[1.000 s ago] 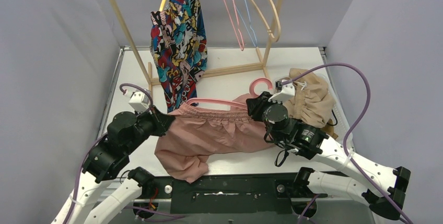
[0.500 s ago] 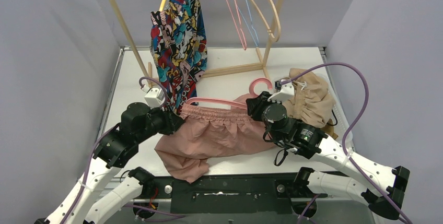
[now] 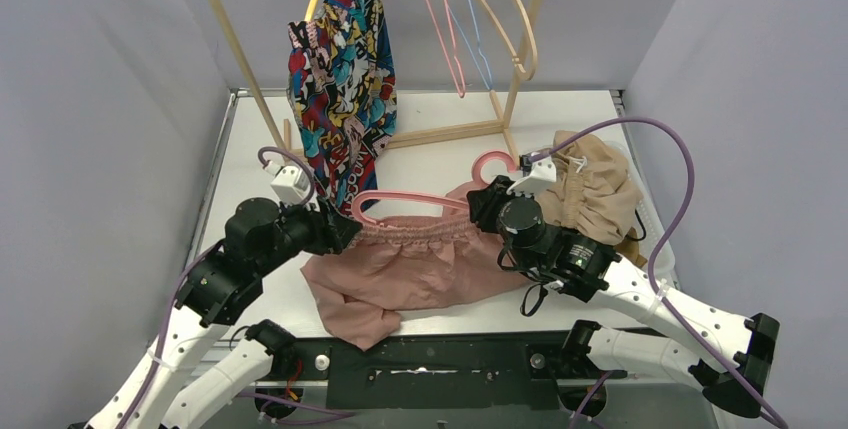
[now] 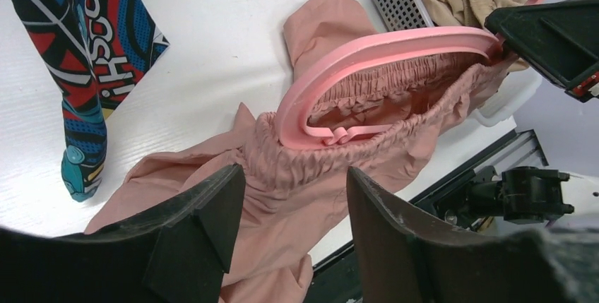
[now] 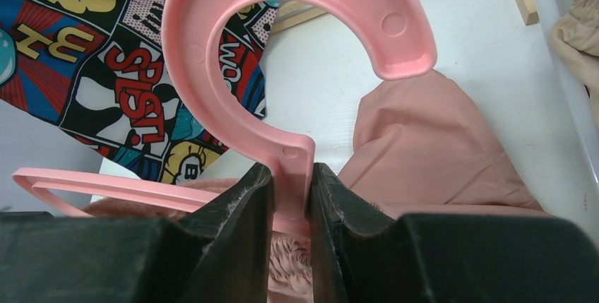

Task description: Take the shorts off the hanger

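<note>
The dusty pink shorts (image 3: pixel 410 271) hang over the table, with their gathered waistband (image 4: pixel 367 102) hanging under the pink hanger (image 3: pixel 400 197). The hanger's left end stands bare above the cloth. My right gripper (image 5: pixel 291 188) is shut on the hanger's neck just below the hook (image 5: pixel 297 49); in the top view the right gripper (image 3: pixel 480 204) is at the hanger's right end. My left gripper (image 4: pixel 293 186) is open just short of the waistband's left end, with nothing between its fingers; the top view shows the left gripper (image 3: pixel 348 234) there too.
Comic-print shorts (image 3: pixel 340 79) hang on a yellow hanger from the wooden rack (image 3: pixel 455 134), close behind the left gripper. Bare hangers (image 3: pixel 450 39) dangle further right. Beige shorts (image 3: pixel 597 189) lie heaped in a white bin at the right edge.
The left gripper moved right with the waistband's end, then opened and let go. The waistband has dropped below the hanger's left end. The right gripper still clamps the hanger.
</note>
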Controlling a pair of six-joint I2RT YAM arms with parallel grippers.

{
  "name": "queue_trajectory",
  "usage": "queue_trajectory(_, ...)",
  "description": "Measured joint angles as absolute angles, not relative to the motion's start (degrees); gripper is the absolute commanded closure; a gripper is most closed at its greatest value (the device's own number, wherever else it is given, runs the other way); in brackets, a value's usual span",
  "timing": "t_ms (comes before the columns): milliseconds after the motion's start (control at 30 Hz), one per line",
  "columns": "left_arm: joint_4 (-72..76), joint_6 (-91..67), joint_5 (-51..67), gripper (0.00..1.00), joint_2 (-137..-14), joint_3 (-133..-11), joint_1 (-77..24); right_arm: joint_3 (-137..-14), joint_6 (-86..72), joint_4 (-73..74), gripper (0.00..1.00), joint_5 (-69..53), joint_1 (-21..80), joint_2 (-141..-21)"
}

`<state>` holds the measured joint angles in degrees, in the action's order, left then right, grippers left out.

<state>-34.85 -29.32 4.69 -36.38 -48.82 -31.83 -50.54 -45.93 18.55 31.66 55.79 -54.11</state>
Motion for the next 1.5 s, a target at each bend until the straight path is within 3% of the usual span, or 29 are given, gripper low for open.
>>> queue_trajectory(200, -33.2, -29.6, 4.8, 0.53, -38.0, -47.0, -31.8, -50.5, -46.0, 18.6, 1.0, 31.6, 55.8, -54.1)
queue_trajectory(567, -32.7, -30.1, 3.9, 0.37, -34.5, -45.4, -31.8, -49.7, -44.6, 17.7, 1.0, 28.6, 55.5, -54.1)
queue_trajectory(933, -32.8, -26.6, 8.3, 0.32, -43.0, -45.8, -31.0, -49.6, -40.7, 16.3, 1.0, 21.8, 55.5, -55.6)
queue_trajectory(1267, -32.4, -21.5, 29.9, 0.35, -47.9, -46.7, -19.3, -49.5, -38.7, 15.9, 0.99, 19.5, 55.0, -55.6)
queue_trajectory(1500, -30.9, -20.8, 40.8, 0.52, -47.2, -46.6, -12.3, -49.5, -38.4, 15.9, 0.98, 19.0, 55.0, -55.6)
